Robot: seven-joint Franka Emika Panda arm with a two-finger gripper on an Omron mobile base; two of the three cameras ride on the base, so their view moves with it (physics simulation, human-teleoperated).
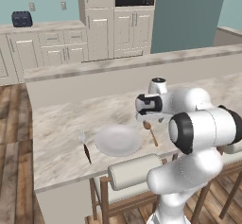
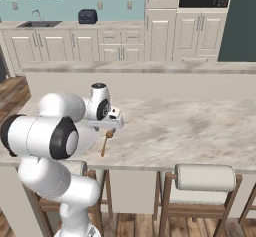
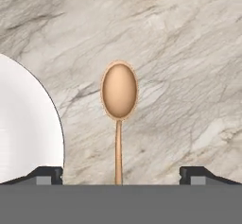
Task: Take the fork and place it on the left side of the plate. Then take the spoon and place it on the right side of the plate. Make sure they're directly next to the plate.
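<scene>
The plate (image 1: 117, 141) lies flat on the marble counter (image 1: 61, 124) with nothing on it, its white face bare in both the left base view and the hand view, where its rounded edge fills the lower left beside one fingertip. The gripper (image 3: 121, 175) hangs over the counter just above the spoon (image 3: 118, 105), and its two dark fingertips (image 3: 46, 175) stand wide apart at the bottom corners of the hand view, holding nothing. The spoon lies flat on the marble between those two tips, its thin handle running straight out from midway between them and its round orange-brown bowl at the far end, away from the hand. The handle sits a little nearer the plate-side fingertip than the other, and a strip of bare marble shows between spoon and plate, so the two lie close but apart. In the left base view the fork (image 1: 84, 145) rests on the counter on the far side of the plate from the hand, tines pointing away from the counter's near edge, dark handle toward it, just beside the plate's rim.
</scene>
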